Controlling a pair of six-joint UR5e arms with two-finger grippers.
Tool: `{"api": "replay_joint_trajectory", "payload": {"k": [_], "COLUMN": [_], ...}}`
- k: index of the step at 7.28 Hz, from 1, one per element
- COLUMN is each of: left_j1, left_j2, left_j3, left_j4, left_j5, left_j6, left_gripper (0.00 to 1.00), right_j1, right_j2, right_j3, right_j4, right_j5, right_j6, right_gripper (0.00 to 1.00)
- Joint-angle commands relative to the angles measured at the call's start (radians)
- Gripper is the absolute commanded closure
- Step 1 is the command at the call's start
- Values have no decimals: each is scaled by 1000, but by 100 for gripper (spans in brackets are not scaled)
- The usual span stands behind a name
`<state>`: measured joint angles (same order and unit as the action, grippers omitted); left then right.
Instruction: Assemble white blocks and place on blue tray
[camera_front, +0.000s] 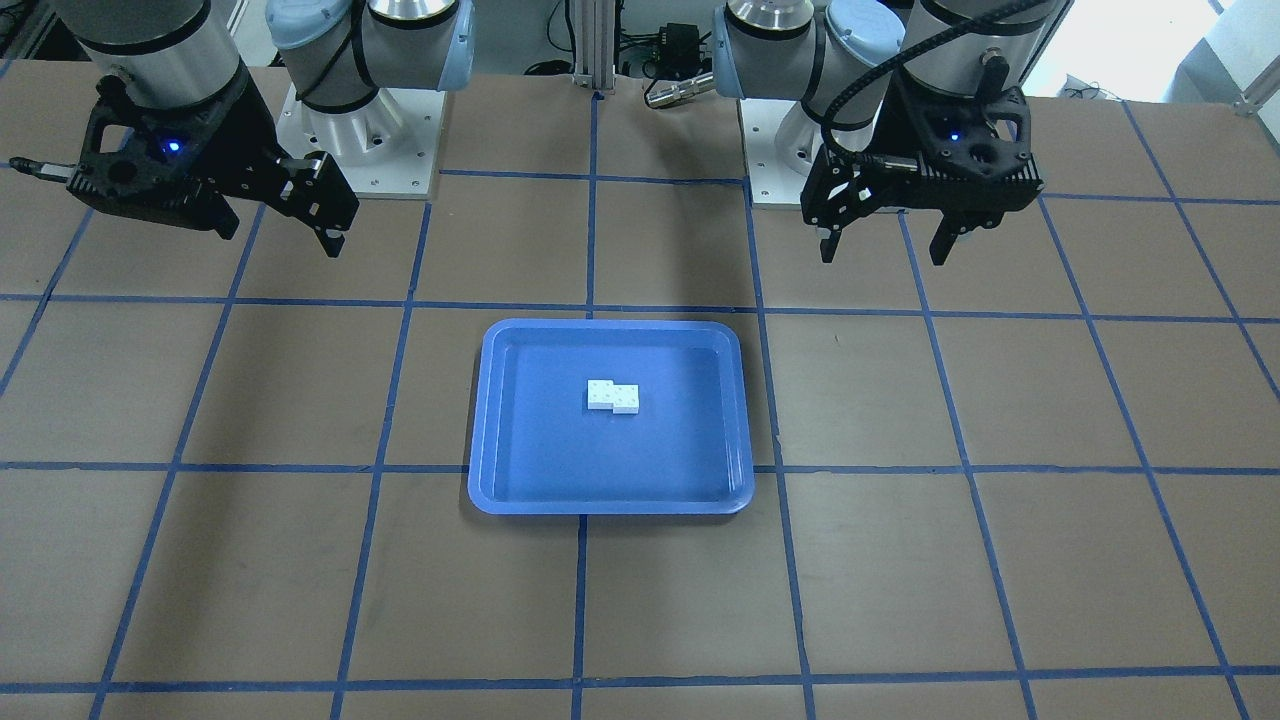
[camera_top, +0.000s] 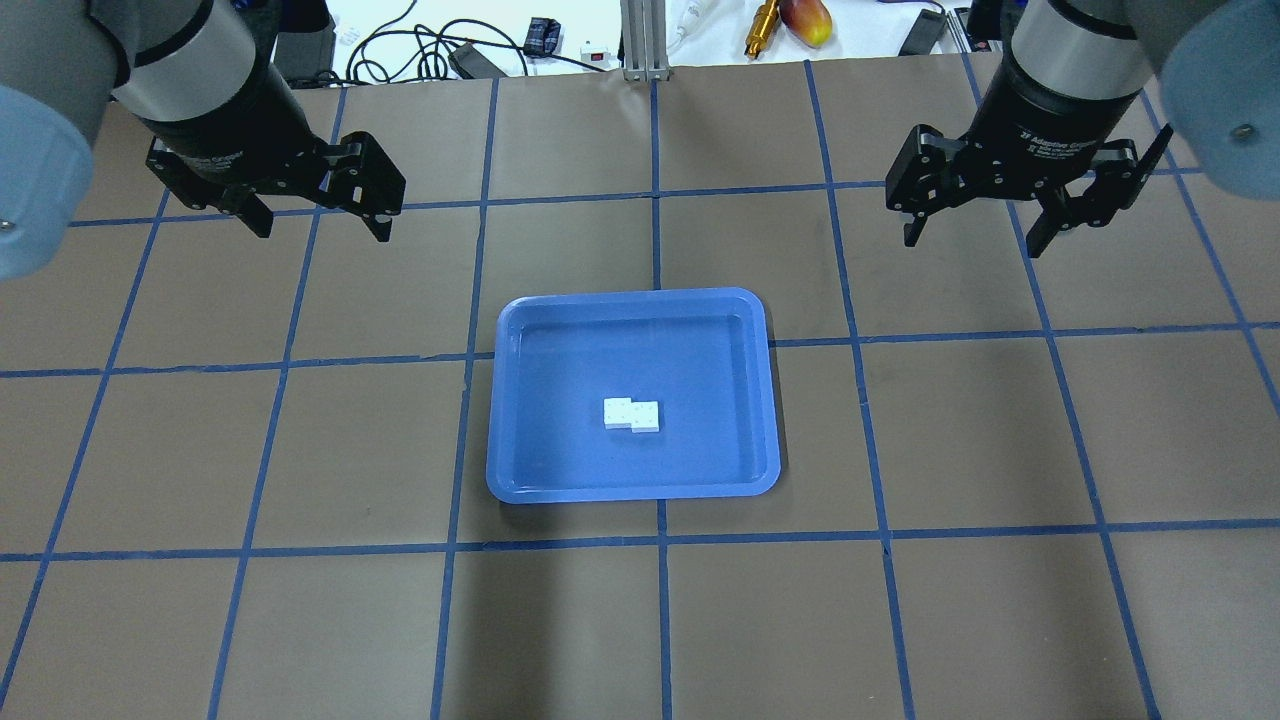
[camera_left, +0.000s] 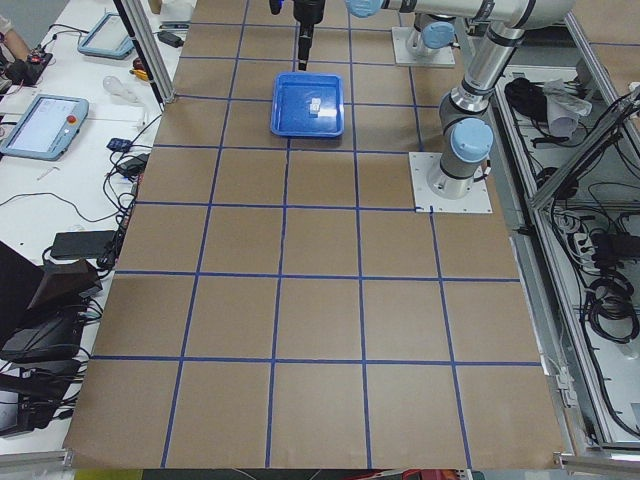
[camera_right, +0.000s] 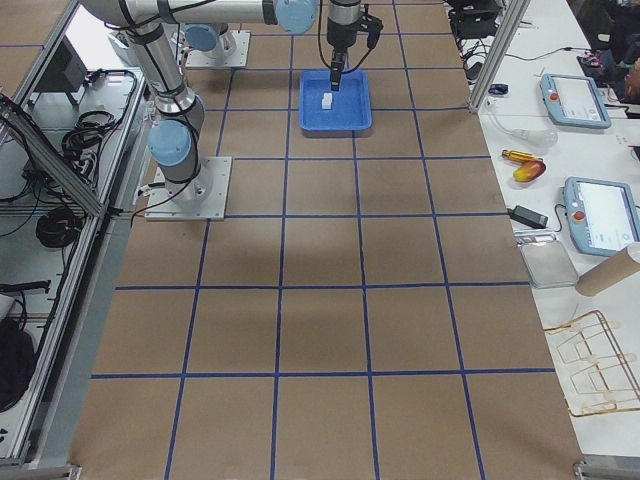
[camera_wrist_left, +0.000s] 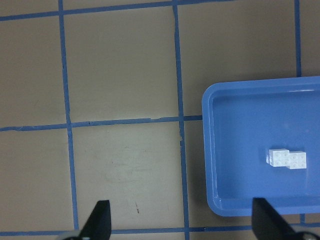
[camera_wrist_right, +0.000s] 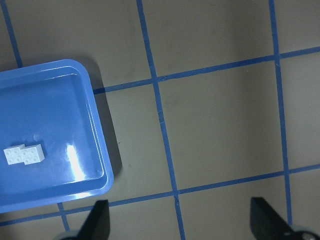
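The two tiny white studded plastic blocks (camera_top: 632, 414) lie studs-up near the middle of the shallow blue plastic tray (camera_top: 633, 296). They form a staggered pair whose long axis follows the tray's longer side. They can be seen to meet side by side, but the joint itself is too small to make out. Above the brown gridded table (camera_top: 300, 600), the left claw (camera_top: 322, 232) and right claw (camera_top: 972, 245) hang spread, well apart from the tray.

Overhead: high at the rear, looking forward and down. Front-facing: opposite side, steeply down. Side views: far off at the ends of the table (camera_left: 320, 300), fine detail probably lost. Wrist views: close, straight down. Shared by all: blue tray (camera_top: 632, 297).
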<state>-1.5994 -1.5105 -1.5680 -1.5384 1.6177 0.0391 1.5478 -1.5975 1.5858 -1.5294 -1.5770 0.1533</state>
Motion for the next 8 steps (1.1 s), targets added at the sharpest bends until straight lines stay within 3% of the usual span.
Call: {"api": "replay_joint_trajectory", "payload": {"k": [1, 8], "left_j1": [6, 13], "left_j2": [7, 6], "left_j3": [5, -3], "left_j4": [-43, -49], "left_j5": [-57, -30], "left_j6": [2, 39], "left_gripper": [0, 0], "right_j1": [-2, -2], "right_j2": [1, 1], "right_j3": [0, 0], "right_j4": [0, 0], "right_j5": [0, 0], "right_j6": [0, 0], "right_gripper": [0, 0]}}
